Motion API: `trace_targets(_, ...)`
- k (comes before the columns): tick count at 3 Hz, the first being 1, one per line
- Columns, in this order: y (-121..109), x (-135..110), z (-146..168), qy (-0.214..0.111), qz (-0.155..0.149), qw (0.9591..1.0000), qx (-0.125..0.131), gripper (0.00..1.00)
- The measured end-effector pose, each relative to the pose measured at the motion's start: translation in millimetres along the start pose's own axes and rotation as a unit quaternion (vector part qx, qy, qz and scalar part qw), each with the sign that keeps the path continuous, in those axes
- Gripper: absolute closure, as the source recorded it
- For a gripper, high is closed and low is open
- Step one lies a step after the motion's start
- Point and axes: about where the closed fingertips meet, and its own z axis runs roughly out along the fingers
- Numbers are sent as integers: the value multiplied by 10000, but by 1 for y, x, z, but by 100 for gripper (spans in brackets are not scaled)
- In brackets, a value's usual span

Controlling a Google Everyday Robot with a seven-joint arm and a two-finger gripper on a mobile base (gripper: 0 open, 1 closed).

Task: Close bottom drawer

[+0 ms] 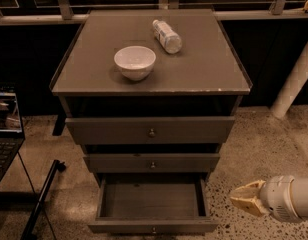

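Cabinet (204,71): grey-brown wood, matt and smooth on top, a few pale specks along the front edge. Bottom drawer (151,204) is the same matt wood, with a small knob (154,229) of dull-shining metal. Bowl (135,61) at 11 o'clock on the top is white, glossy and ceramic-looking, and the bottle (167,35) at 12 o'clock is clear shiny plastic. Gripper (240,198), at 4 o'clock in view, has a matt tan tip on a smooth white plastic-looking casing, above the rough speckled stone floor (264,139).

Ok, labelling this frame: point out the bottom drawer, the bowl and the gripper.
bottom drawer (151,201): camera view, inner floor.
bowl (135,58): camera view, its inside.
gripper (239,199): camera view, its tip, right of drawer.
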Motion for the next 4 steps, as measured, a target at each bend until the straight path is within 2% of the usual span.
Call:
trace_targets(1, 0, 0, 0, 0, 0, 10000, 0, 100)
trace_targets(2, -1, 9, 11, -206, 69, 9997, -59, 100)
trace_targets(3, -4, 40, 53, -895, 369, 9953, -27, 100)
trace_targets(4, -19, 73, 102, -1395, 688, 9874, 300, 100)
